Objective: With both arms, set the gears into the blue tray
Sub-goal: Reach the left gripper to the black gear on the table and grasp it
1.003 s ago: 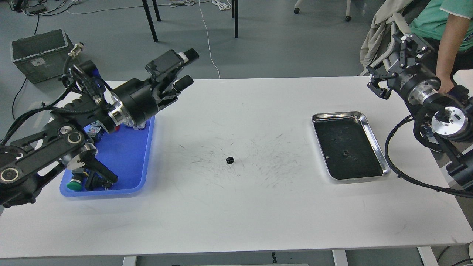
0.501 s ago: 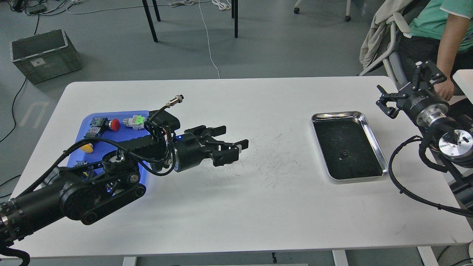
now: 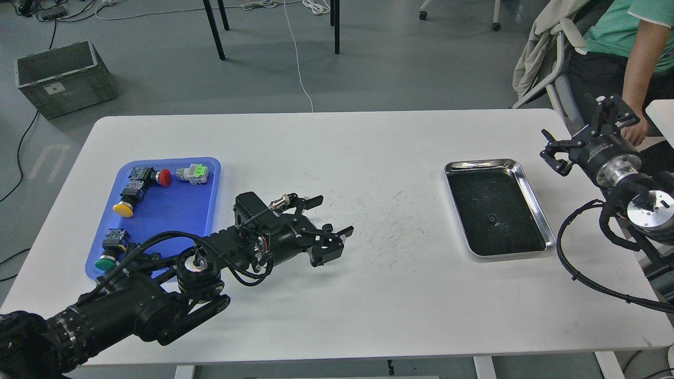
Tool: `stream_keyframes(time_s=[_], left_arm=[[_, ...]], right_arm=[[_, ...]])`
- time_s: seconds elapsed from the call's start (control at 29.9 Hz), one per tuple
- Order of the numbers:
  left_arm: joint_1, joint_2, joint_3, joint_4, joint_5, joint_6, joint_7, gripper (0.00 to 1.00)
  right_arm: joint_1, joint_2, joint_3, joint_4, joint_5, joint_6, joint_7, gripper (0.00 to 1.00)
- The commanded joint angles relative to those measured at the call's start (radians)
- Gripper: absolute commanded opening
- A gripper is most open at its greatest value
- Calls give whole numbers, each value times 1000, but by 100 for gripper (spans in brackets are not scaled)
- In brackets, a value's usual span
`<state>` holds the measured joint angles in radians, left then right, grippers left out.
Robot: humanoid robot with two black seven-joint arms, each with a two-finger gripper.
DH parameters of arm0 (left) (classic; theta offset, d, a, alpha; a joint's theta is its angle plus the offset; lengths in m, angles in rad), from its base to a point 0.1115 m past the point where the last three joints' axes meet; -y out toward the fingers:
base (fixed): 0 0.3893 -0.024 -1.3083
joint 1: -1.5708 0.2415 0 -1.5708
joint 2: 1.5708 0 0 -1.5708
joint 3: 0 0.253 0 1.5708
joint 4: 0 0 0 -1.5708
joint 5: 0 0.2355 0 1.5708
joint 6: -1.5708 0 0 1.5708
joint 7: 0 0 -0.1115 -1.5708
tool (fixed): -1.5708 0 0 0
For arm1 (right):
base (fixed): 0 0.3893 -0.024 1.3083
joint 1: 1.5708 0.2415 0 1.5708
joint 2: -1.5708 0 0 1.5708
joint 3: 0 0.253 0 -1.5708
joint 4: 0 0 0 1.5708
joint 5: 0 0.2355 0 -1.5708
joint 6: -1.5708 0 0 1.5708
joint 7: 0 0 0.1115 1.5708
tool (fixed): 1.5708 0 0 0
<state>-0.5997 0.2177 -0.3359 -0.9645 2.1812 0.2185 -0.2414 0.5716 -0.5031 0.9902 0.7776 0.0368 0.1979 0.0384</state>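
Observation:
The blue tray [image 3: 168,210] lies at the table's left and holds coloured push-button switches. My left gripper [image 3: 335,217] reaches low over the table's middle, to the right of the tray. Its jaws are spread open. One tiny black gear [image 3: 327,227] shows right at its fingers; I cannot tell whether they touch it. Another small gear [image 3: 492,218] lies in the steel tray [image 3: 532,184] on the right. My right gripper [image 3: 583,130] hangs open and empty beyond the table's right edge, above and right of the steel tray.
Red [image 3: 162,177], green-grey [image 3: 193,172], yellow [image 3: 123,209] and green [image 3: 105,261] switches sit in the blue tray. A seated person [image 3: 632,47] is at the far right, close to my right arm. A grey crate [image 3: 63,79] stands on the floor.
My left arm has swung from above the blue tray to the table's middle and sunk lower, its open gripper now down at the gear. My right gripper drifted slightly right and down.

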Motion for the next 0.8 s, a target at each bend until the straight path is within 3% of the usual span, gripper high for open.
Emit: stream_keyframes(time_s=[0.0, 0.27, 0.77], left_arm=[[5, -34, 0, 56, 0, 10, 2, 96], [5, -52, 2, 141, 0, 28, -1, 93], [6, -58, 11, 161, 0, 28, -1, 61]], right_arm=[[-1, 1, -1, 0, 0, 0, 0, 97], [-1, 5, -2, 0, -2, -3, 0, 97], [-3, 14, -7, 0, -2, -6, 9, 97]])
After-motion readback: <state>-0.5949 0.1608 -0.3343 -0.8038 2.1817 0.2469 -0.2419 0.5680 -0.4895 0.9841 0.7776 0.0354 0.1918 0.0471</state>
